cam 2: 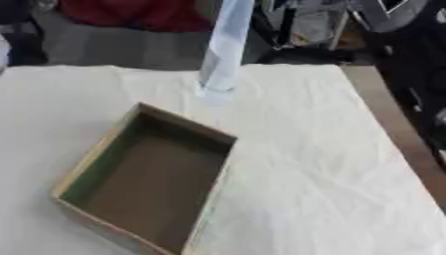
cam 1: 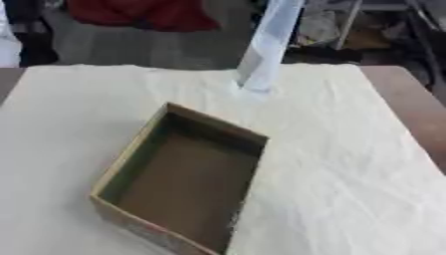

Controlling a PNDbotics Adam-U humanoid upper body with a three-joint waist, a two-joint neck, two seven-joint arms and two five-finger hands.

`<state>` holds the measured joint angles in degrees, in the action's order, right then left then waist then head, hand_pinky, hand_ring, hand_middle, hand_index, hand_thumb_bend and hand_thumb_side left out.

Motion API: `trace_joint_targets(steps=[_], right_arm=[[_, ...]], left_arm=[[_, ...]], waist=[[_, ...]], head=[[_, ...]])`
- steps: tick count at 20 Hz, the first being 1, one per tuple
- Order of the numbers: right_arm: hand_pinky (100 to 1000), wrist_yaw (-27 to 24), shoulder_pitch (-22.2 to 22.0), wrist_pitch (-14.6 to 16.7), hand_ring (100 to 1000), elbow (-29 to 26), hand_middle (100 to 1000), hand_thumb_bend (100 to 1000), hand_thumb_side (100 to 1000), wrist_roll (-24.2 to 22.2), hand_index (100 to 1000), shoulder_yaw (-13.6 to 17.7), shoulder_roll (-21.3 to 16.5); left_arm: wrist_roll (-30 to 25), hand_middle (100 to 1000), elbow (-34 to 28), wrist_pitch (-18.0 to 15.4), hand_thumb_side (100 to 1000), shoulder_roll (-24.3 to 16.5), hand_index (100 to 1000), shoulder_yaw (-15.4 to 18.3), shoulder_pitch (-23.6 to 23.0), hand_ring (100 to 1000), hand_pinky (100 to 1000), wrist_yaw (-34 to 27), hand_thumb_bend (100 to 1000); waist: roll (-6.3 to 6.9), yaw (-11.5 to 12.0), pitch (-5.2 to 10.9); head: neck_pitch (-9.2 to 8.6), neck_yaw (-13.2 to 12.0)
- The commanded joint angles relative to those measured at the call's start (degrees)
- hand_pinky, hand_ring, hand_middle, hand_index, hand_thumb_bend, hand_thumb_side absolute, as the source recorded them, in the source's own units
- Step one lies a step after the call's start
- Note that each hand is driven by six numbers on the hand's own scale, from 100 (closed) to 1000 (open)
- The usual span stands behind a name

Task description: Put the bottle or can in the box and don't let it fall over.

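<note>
One open cardboard box [cam 1: 180, 182] lies on the pale cloth [cam 1: 348, 164] that covers the table [cam 1: 409, 104], turned askew, its brown bottom bare with nothing inside it. Beyond its far corner, apart from the box, a tall pale bluish bottle [cam 2: 223, 50] can be seen, leaning slightly, its top cut off by the upper edge. Neither robot hand shows in either view, so their state cannot be told
</note>
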<state>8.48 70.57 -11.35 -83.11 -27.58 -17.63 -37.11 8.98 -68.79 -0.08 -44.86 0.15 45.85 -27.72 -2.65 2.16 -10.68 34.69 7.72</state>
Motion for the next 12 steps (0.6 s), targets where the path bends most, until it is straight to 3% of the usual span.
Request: trace_joint_targets(steps=[1,7,12], right_arm=[[419,-0.24,1.53,-0.37,141,-4.64,100,156,100,-0.16,114,-1.67,-0.07],[417,-1.19,0.59,-3.75,144,-12.03,100,149,100,1.01,116,-4.02,1.32],[415,-0.35,-0.43,-4.27,154,-15.24,100,138,100,1.33,122,-5.53,2.69]], left_arm=[[-0.37,714,-0.21,-0.07,679,-2.24,803,0.18,0.51,790,885,0.37,310],[-0.38,716,-0.08,-0.13,681,-2.15,804,0.31,0.22,790,885,0.44,311],[-0.52,729,-0.19,-0.20,683,-1.86,808,0.35,0.20,785,879,0.22,310]], waist=[[0.25,-0.21,2.23],[0.38,-0.22,2.26],[0.56,0.19,2.04]], head=[[0.38,0.18],[0.40,0.67],[1.37,0.59]])
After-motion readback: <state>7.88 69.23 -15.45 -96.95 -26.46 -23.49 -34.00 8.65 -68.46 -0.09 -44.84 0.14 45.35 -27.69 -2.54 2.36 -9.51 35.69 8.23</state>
